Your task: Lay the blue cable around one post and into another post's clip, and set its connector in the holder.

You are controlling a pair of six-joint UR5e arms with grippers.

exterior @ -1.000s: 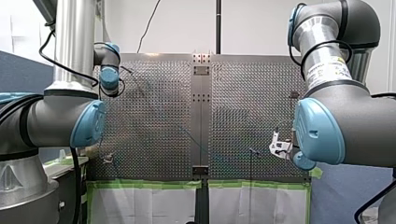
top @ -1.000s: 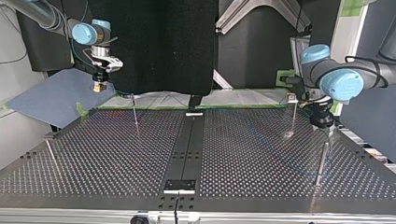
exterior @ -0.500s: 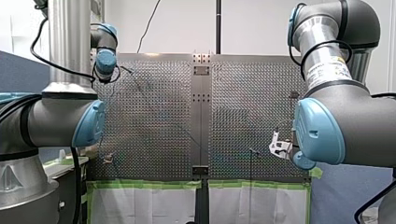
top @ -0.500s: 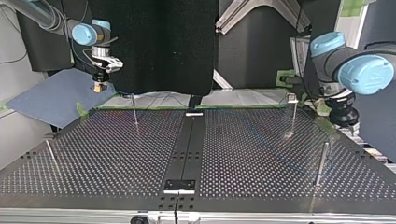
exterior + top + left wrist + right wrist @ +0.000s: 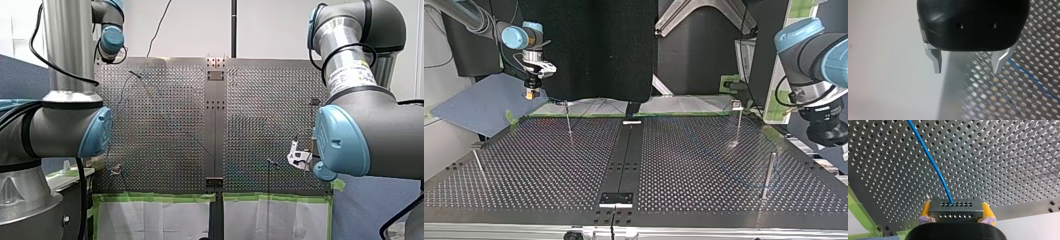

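In the right wrist view my right gripper is shut on the grey connector, yellow pads on both sides. The blue cable runs from the connector out over the perforated plate. In the top view this gripper hangs above the table's far left corner. My left gripper is open, with nothing between its metal fingers. It hovers over the table's edge, and a stretch of blue cable lies beside it. My left arm's wrist is at the top view's right edge, above and beyond a plain post.
A thin post stands at the far left of the top view and a clip-topped post at the far right. Another post leans near the left edge. A small bracket sits on the centre strip near the front.
My left arm has risen and drawn away from the plain post toward the top view's right edge. My right gripper has stayed put with the connector.
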